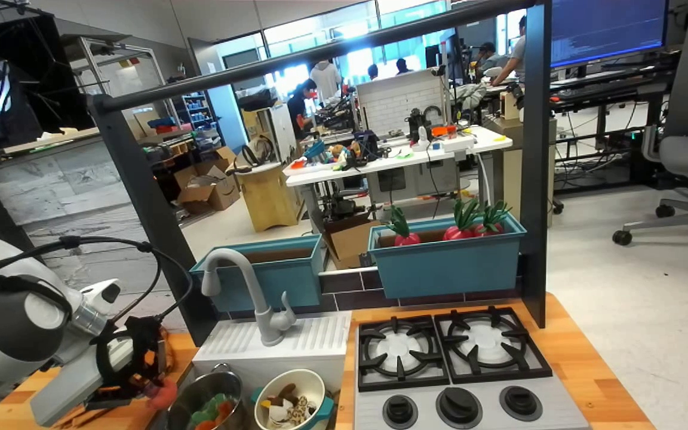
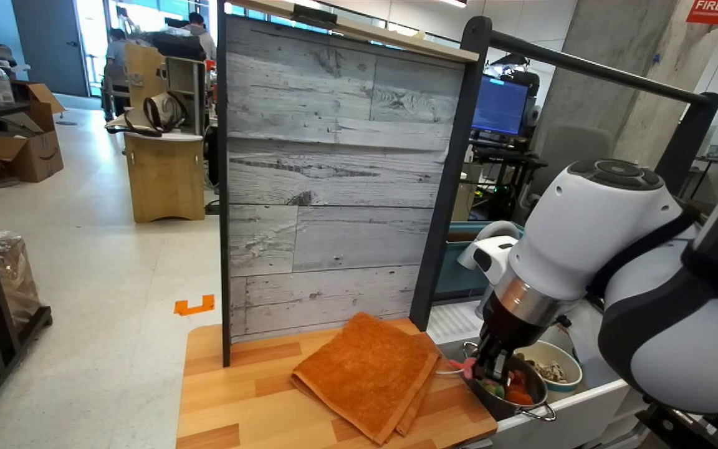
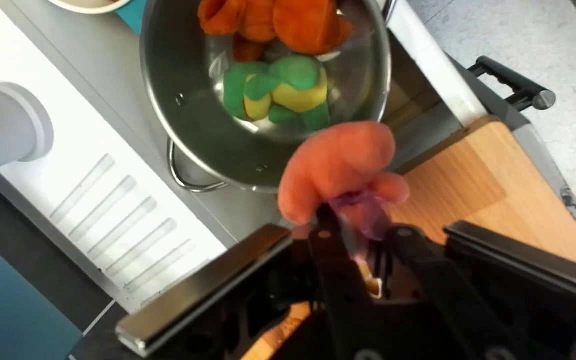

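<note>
The gripper is pinched nearly closed on the pink toy around mid-frame, but it looks like just the narrow purple bit, so it could twist loose or catch the pot.

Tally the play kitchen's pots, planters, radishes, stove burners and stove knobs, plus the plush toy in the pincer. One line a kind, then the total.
Pink plush toy in the pincer: 1
Steel pot and white pot: 2
Teal planters: 2
Red radishes: 3
Stove burners: 2
Stove knobs: 3
Total: 13
</note>
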